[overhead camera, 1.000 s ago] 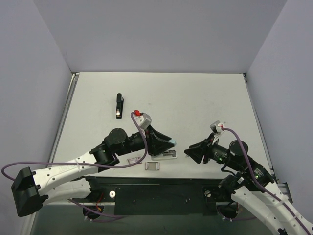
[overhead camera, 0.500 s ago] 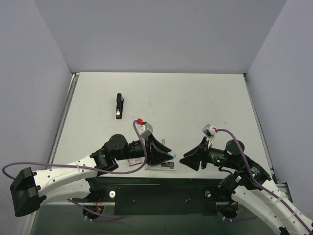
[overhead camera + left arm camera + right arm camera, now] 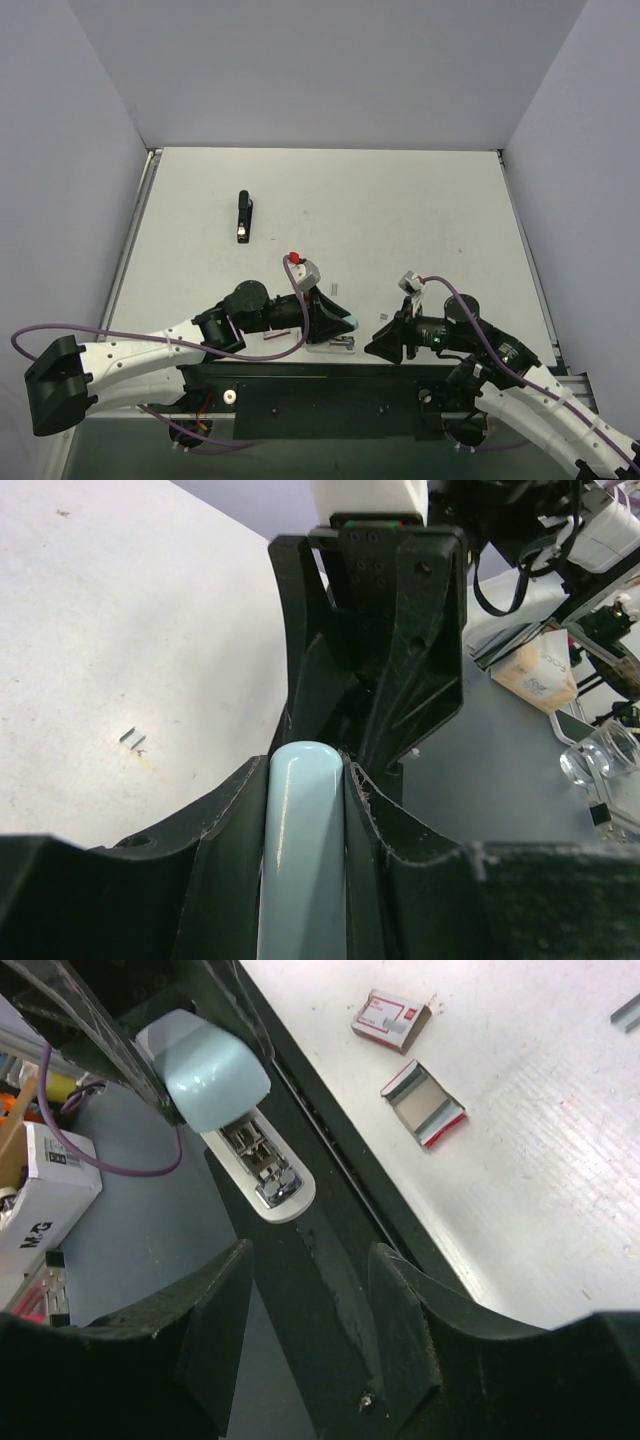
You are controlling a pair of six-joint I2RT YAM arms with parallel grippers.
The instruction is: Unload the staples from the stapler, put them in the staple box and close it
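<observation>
One black stapler (image 3: pixel 243 217) lies on far-left part of table (image 3: pixel 420 210), well apart from both arms. L gripper (image 3: pixel 305 772) is clamped on pale teal piece (image 3: pixel 300 880) at near edge. R gripper (image 3: pixel 312 1270) faces it, jaws apart. Red-and-white box (image 3: pixel 392 1020) sits nearby.

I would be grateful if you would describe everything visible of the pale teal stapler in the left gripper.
The pale teal stapler has a glossy, rounded plastic top over a white base, with a silvery metal magazine showing between them at its nose. The left gripper clamps its body from both sides, holding it by the table's near edge, nose towards the open right gripper, which does not touch it.
</observation>
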